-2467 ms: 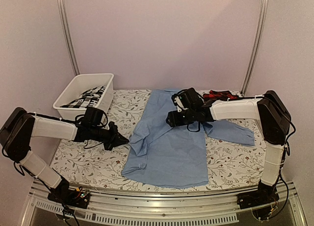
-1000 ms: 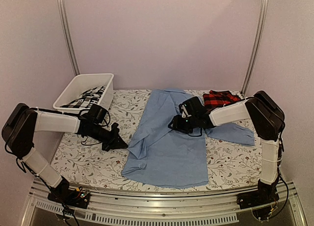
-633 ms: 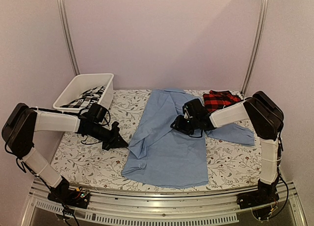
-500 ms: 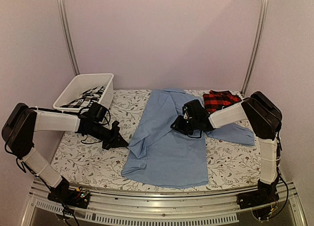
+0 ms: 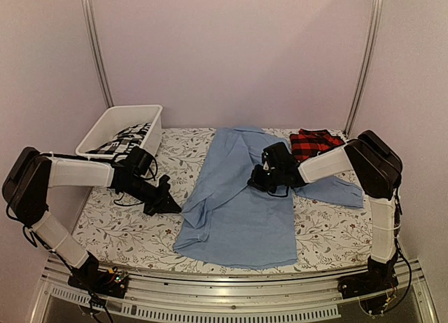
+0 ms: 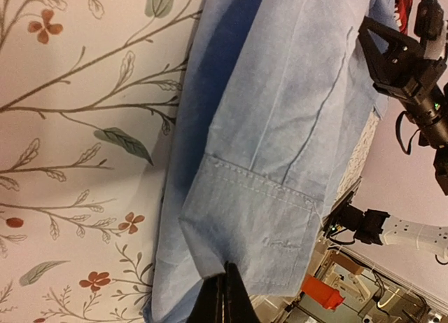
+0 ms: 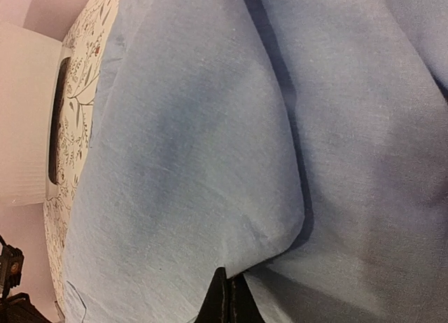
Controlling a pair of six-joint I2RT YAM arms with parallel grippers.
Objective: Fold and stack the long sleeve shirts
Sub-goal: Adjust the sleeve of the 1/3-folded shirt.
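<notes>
Left pincer: my left pincer [image 6: 224,298] is fully closed, its tips nipping the outer edge of the sleeve cuff [image 6: 255,221] on the light blue shirt [image 5: 238,214].
Right pincer: my right pincer [image 7: 227,295] is also closed tight, on a raised fold of the same shirt near its middle.
Light blue shirt: it lies spread on the counter [image 5: 126,232], collar end away from me, one sleeve out to my right.
Plaid shirt: the plaid shirt [image 5: 313,139] sits bunched at the far right corner, untouched.
Bin: the white bin [image 5: 105,123] at the far left holds other cloth.
Risk, thin bite: both grips catch only an edge, so a quick pull could slip the cloth free.
Risk, layers: my right pinch may hold a single layer; lifting would drag it and wrinkle the fold.
Risk, uneven pull: if my arms move out of step, the shirt skews.
</notes>
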